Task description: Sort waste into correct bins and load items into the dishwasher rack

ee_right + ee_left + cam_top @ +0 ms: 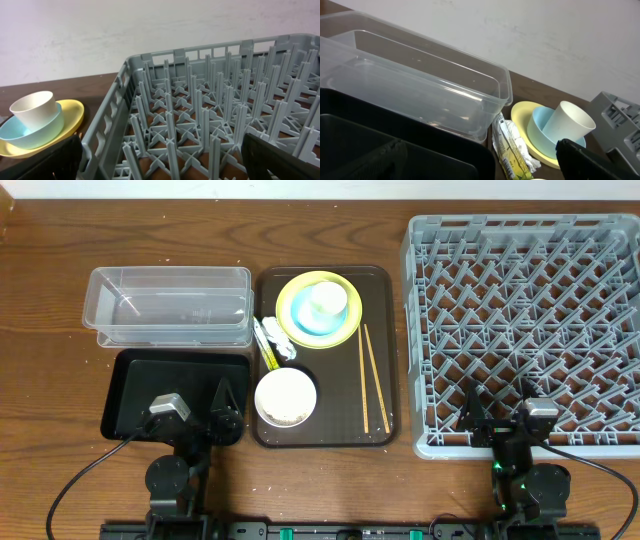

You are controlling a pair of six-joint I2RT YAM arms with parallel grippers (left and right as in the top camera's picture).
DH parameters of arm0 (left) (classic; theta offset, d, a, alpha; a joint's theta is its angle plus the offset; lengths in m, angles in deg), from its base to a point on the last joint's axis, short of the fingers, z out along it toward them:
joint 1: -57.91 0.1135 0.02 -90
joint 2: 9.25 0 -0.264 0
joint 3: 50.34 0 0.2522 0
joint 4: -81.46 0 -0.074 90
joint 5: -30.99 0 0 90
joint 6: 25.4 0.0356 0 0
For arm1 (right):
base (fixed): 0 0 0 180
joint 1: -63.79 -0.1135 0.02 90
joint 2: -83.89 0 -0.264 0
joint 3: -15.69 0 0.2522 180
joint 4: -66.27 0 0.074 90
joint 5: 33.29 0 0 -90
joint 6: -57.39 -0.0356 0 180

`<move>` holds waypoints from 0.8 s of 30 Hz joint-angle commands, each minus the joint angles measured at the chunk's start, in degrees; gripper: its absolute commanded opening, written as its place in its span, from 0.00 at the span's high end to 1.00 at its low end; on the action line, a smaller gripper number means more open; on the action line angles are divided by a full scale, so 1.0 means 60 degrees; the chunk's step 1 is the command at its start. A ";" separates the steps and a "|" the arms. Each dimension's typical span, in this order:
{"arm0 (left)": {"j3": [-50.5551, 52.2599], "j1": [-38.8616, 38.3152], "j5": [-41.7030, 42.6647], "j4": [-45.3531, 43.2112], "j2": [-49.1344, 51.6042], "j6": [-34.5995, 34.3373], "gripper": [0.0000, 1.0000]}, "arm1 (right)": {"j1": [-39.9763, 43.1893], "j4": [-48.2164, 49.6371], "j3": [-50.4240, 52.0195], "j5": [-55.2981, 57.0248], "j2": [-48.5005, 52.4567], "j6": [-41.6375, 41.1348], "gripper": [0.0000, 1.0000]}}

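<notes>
The clear tub [168, 305] and the black tray [150, 395] sit at the left. A brown serving tray [340, 395] holds the yellow plate [340, 325], with the light blue bowl [308, 322] and the white cup [327, 300] stacked on it. It also holds the white bowl [286, 397], the chopsticks [375, 377], the yellow-green wrapper [267, 345] and the tissue [287, 349]. The grey rack [412, 330] stands at the right. My left gripper [198, 412] is open over the black tray's near right corner. My right gripper [503, 420] is open at the rack's near edge. Crumbs are too small to tell.
In the left wrist view the tub [420, 85], the wrapper [507, 150], the tissue [526, 151] and the cup [570, 122] lie ahead. In the right wrist view the rack's pegs [210, 110] fill the front, with the cup [35, 107] at the left. Bare wood surrounds everything.
</notes>
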 commanded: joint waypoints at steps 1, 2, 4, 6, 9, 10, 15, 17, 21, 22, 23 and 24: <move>0.0091 -0.0033 -0.0157 0.0452 0.0000 0.0091 0.02 | -0.0044 -0.0033 0.0011 0.0091 -0.0011 -0.0073 0.01; 0.0091 -0.0033 -0.0157 0.0452 0.0000 0.0091 0.02 | -0.0044 -0.0033 0.0011 0.0091 -0.0011 -0.0073 0.01; 0.0091 -0.0033 -0.0157 0.0452 0.0000 0.0091 0.02 | -0.0044 -0.0033 0.0011 0.0091 -0.0011 -0.0073 0.01; 0.0091 -0.0033 -0.0157 0.0452 0.0000 0.0087 0.02 | -0.0044 -0.0033 0.0011 0.0091 -0.0011 -0.0073 0.01; 0.0091 -0.0033 -0.0157 0.0452 0.0000 0.0091 0.02 | -0.0044 -0.0033 0.0011 0.0091 -0.0011 -0.0073 0.01; 0.0091 -0.0033 -0.0157 0.0452 0.0000 0.0091 0.02 | -0.0044 -0.0033 0.0011 0.0091 -0.0011 -0.0073 0.01; 0.0091 -0.0033 -0.0157 0.0452 0.0000 0.0091 0.02 | -0.0044 -0.0033 0.0011 0.0091 -0.0011 -0.0069 0.01; 0.0091 -0.0033 -0.0157 0.0455 0.0000 0.0091 0.02 | -0.0044 -0.0033 0.0011 0.0091 -0.0011 -0.0073 0.01; 0.0091 -0.0033 -0.0157 0.0452 0.0000 0.0091 0.02 | -0.0044 -0.0033 0.0011 0.0091 -0.0011 -0.0073 0.01; 0.0091 -0.0033 -0.0157 0.0452 0.0000 0.0091 0.02 | -0.0044 -0.0033 0.0011 0.0091 -0.0011 -0.0073 0.01; 0.0091 -0.0033 -0.0157 0.0452 0.0000 0.0091 0.02 | -0.0044 -0.0033 0.0011 0.0091 -0.0011 -0.0073 0.01; 0.0091 -0.0033 -0.0157 0.0452 0.0000 0.0091 0.02 | -0.0044 -0.0033 0.0011 0.0091 -0.0011 -0.0073 0.01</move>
